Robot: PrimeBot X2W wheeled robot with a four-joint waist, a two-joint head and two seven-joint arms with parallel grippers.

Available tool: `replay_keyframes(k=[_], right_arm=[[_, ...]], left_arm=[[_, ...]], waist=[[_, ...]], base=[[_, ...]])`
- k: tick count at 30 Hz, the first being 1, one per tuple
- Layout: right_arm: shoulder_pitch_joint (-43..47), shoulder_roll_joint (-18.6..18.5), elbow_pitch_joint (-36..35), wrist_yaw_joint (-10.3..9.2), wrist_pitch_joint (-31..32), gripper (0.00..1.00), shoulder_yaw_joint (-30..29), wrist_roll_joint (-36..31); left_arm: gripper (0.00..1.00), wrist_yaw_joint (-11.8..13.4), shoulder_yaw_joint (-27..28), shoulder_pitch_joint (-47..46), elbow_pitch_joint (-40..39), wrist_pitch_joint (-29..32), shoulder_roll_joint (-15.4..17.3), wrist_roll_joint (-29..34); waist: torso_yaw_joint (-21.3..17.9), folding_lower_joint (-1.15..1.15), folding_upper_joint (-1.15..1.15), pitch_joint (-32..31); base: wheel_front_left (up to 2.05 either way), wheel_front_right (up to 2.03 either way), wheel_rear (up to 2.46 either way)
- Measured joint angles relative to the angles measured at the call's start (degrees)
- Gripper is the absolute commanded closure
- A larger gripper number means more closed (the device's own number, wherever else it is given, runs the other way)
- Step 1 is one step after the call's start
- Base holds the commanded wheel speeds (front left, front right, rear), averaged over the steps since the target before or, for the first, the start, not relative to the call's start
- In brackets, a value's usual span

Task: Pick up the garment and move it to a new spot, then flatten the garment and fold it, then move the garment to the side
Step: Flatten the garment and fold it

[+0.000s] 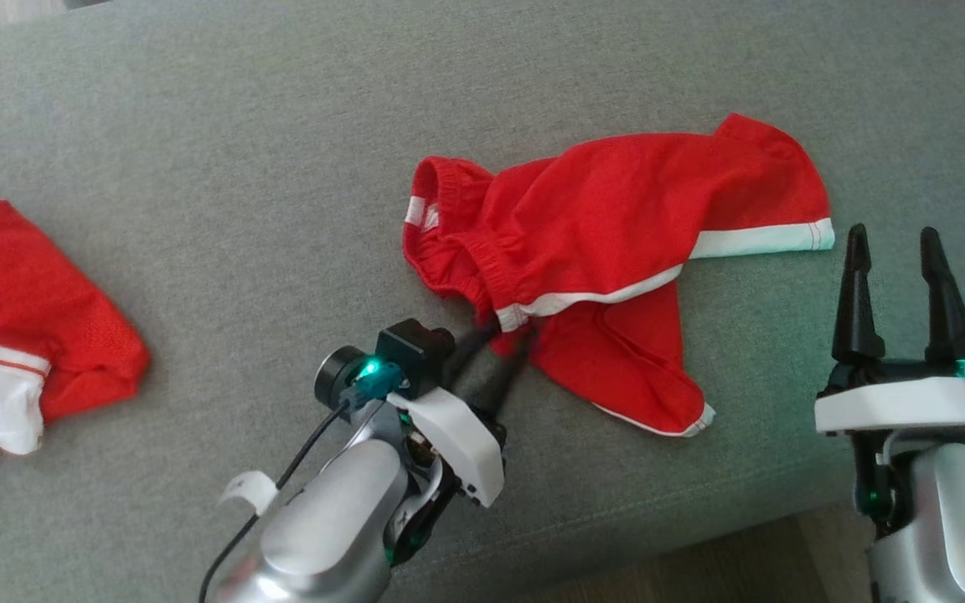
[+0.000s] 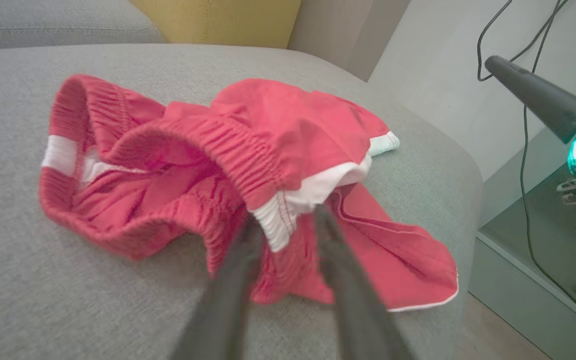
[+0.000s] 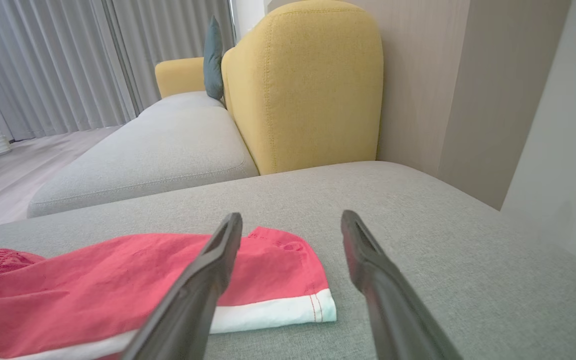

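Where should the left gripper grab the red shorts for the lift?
Probably the raised elastic waistband, at its near end by the white trim. Come low from the sofa cushion's front edge, as the left gripper points: the band stands bunched off the fabric, so the fingers can straddle it.

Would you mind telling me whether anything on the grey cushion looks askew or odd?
Yes: the red shorts lie crumpled on the grey cushion, their waistband bunched open and one leg partly under the other. Nothing looks torn or spilled.
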Motion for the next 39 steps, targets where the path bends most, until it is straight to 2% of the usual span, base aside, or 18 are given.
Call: replay_keyframes(k=[5, 12, 18, 25, 34, 35, 36, 39], right_arm=[[0.0, 0.0, 0.91, 0.0, 0.0, 0.0, -1.0, -0.07], [-0.48, 0.01, 6.21, 0.0, 1.15, 0.0, -3.04, -0.57], [-4.5, 0.01, 13.29, 0.0, 3.88, 0.0, -6.14, 0.9], [-10.01, 0.0, 24.9, 0.0, 6.24, 0.0, -10.22, 1.27], [-14.53, -0.02, 34.63, 0.0, 5.97, 0.0, -9.99, 3.07], [-14.82, -0.04, 35.4, 0.0, 5.81, 0.09, -9.45, 3.59], [-15.58, -0.25, 36.51, 0.0, 5.75, 1.0, -8.25, 4.98], [-16.58, -0.23, 37.74, 0.0, 4.69, 1.0, -7.02, 6.05]], left_arm=[[1.0, 0.54, 0.05, -0.01, -0.3, -0.65, 0.01, -0.52], [1.0, 1.47, 1.2, 0.01, -2.07, -1.19, 0.0, -0.41], [1.0, 1.93, 1.83, 0.12, -4.95, -1.22, 0.2, 1.04], [1.0, 1.92, 2.13, 0.32, -7.42, -1.22, 0.29, 2.67], [1.0, 1.87, 2.86, 0.48, -8.62, -1.22, 0.29, 3.21], [1.0, 1.87, 3.02, 0.48, -8.66, -1.22, 0.29, 3.28], [1.0, 1.87, 3.25, 0.53, -8.76, -1.22, 0.3, 3.9], [1.0, 1.87, 3.52, 0.97, -8.79, -1.22, 0.3, 4.12]], waist=[[0.3, 0.0, 0.0, -0.28], [2.29, 0.0, 0.0, -1.09], [3.99, 0.0, 0.0, -1.27], [5.37, 0.0, 0.0, -0.68], [5.93, 0.0, 0.0, 0.1], [5.94, 0.0, 0.0, 0.13], [5.94, 0.0, 0.0, 0.17], [5.87, 0.0, 0.0, 0.0]], base=[[0.0, 0.0, 0.0], [0.0, 0.0, 0.0], [0.0, 0.0, 0.0], [0.0, 0.0, 0.0], [0.0, 0.0, 0.0], [0.0, 0.0, 0.0], [0.0, 0.0, 0.0], [0.0, 0.0, 0.0]])
